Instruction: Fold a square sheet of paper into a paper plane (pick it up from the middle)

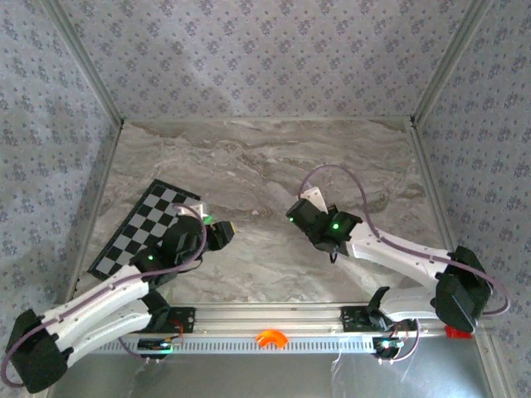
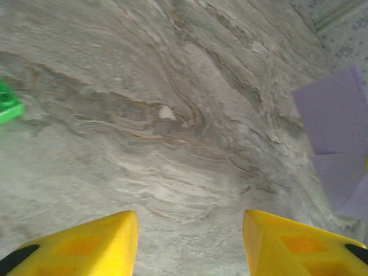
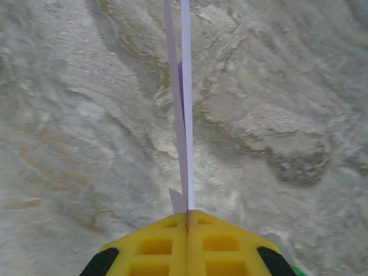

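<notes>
Patterned grey-lilac walls are set round three sides of a marbled worktop (image 1: 265,157), and a black-and-white checkerboard (image 1: 141,232) is laid flat at its left side. The left arm (image 1: 99,303) is stretched from its base at the near left corner up and to the right, so that its wrist is brought to the right edge of the checkerboard. The left gripper (image 2: 190,221) is pointed out across bare marble towards the middle. Its yellow fingers (image 2: 86,241) are held apart, with nothing between them. A small green block (image 2: 8,106) is seen lying on the worktop at the left edge of the left wrist view, well apart from those fingers.

The right arm (image 1: 398,249) is reached from the near right corner up and to the left, bent at the elbow, so that its wrist is placed near the middle of the worktop. The right gripper (image 3: 187,214) is pressed together on the folded sheet of paper (image 3: 185,115), which is pale lilac. From the right wrist the paper is seen edge-on, as a thin strip standing straight out from the fingertips over the marble. From the left wrist it is seen at the right edge, with creased flaps spread. Whether it touches the worktop cannot be told.
</notes>
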Robot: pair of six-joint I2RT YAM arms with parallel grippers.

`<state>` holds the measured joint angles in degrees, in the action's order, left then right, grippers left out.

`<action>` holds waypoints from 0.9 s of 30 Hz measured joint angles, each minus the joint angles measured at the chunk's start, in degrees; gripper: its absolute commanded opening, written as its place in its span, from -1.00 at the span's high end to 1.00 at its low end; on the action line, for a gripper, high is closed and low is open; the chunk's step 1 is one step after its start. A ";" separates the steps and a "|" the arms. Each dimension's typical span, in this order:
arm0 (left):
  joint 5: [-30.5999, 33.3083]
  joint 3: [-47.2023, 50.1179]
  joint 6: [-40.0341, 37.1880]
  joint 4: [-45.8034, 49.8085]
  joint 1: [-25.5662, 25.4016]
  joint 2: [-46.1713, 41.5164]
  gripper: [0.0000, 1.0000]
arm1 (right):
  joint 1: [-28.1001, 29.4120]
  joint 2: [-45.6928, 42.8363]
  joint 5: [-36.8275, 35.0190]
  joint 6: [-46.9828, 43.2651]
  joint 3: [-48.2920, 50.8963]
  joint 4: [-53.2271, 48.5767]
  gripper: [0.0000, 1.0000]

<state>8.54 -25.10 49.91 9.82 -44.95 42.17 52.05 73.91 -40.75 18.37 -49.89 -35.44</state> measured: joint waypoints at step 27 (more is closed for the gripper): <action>9.77 -2.34 1.36 18.86 1.46 -9.49 -0.05 | -0.09 22.43 47.45 10.49 -13.05 12.09 0.10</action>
<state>18.31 -27.44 51.27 28.69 -43.48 32.69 51.96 96.33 6.70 28.86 -62.94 -23.35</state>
